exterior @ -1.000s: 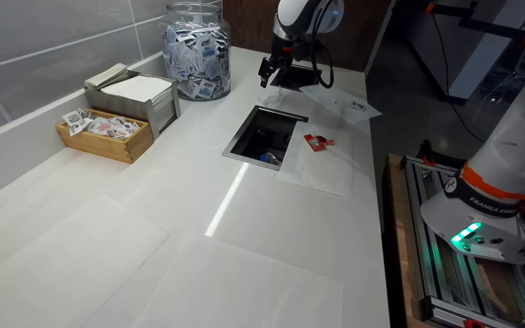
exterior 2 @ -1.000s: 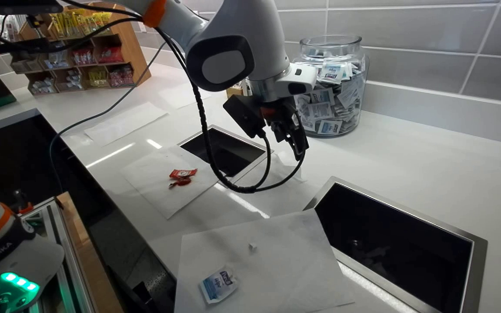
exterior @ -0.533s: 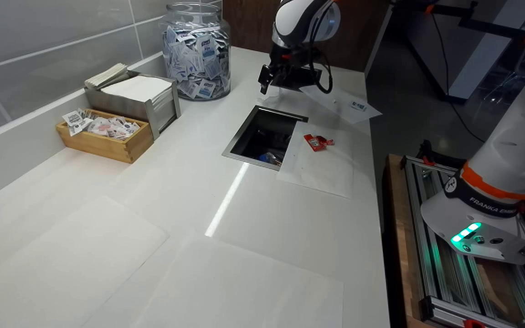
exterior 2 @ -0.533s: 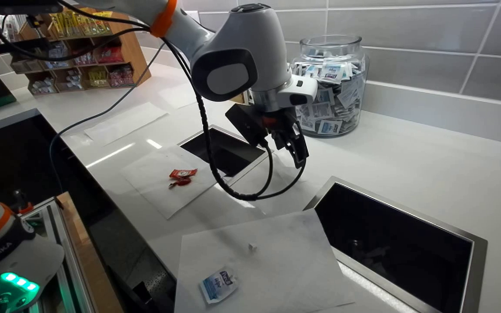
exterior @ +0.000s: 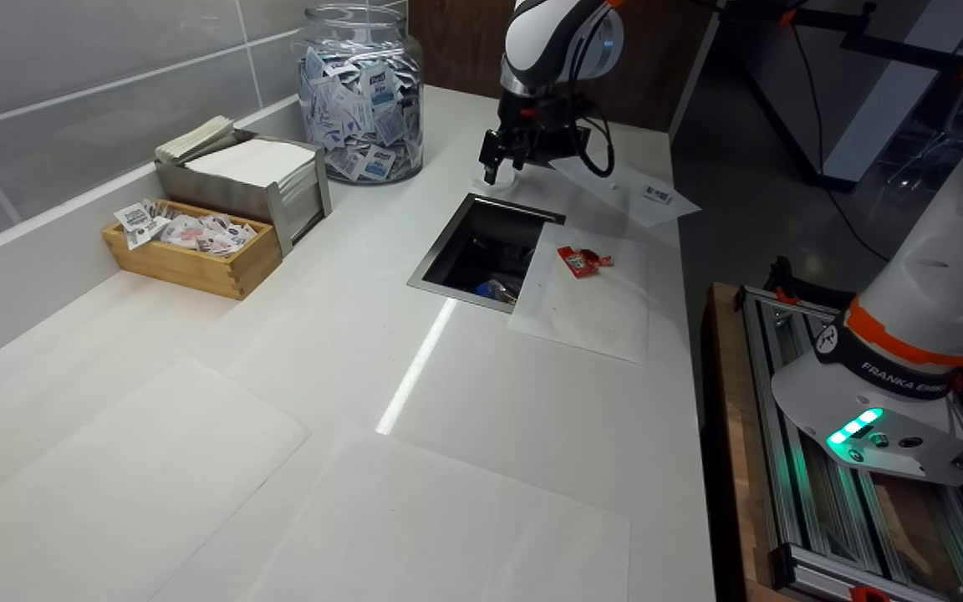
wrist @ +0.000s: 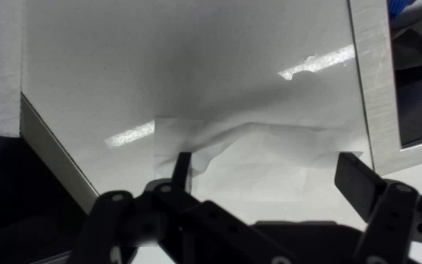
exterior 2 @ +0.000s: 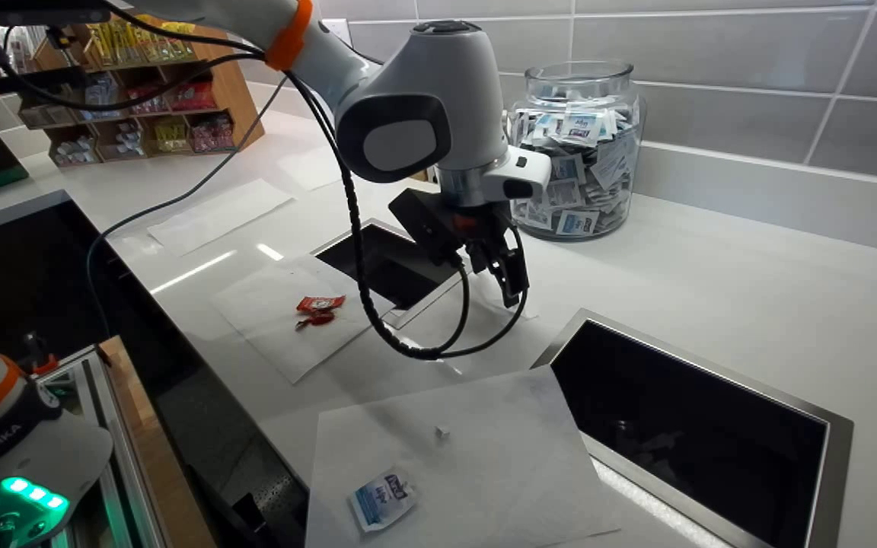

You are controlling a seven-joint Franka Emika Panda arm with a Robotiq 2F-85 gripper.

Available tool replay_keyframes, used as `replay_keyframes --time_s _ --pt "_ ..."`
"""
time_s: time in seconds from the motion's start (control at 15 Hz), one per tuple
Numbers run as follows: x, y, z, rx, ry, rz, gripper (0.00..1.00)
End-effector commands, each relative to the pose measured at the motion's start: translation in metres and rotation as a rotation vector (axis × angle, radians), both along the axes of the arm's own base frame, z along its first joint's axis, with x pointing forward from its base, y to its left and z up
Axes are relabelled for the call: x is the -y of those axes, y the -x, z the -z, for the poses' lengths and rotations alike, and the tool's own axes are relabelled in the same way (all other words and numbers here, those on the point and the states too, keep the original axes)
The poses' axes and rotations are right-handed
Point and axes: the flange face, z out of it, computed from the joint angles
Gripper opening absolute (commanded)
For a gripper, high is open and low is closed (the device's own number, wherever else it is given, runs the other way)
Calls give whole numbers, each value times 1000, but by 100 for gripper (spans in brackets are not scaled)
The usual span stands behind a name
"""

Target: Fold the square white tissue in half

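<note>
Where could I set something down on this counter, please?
Between the jar, wall and dark cutout; also between the wooden box, napkin holder and bin. It is crowded between dark cutout and bin, where the end effector hangs over the tissue. Sheets with packets lie alongside.

Exterior views look down on counter (exterior: 498, 393) from opposing directions, sharing jar (exterior: 360, 117). Wrist: close, facing down, gripper (wrist: 265, 170) at 6 o'clock edge.

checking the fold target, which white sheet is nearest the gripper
The rumpled white tissue between the two counter openings, under the open gripper; the other sheets lie farther off.
</note>
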Motion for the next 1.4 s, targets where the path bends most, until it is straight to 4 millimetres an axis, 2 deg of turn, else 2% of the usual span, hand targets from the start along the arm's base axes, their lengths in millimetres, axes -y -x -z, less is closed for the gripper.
replay_keyframes --time_s 0.0,0.67,1.0,1.33 --pt "-1 4 6 -51 -20 -11 100" --pt "1 15 11 -165 -7 -20 100" --pt "-3 19 -9 -129 24 -32 100" --pt "-5 24 -45 -61 37 -8 100"
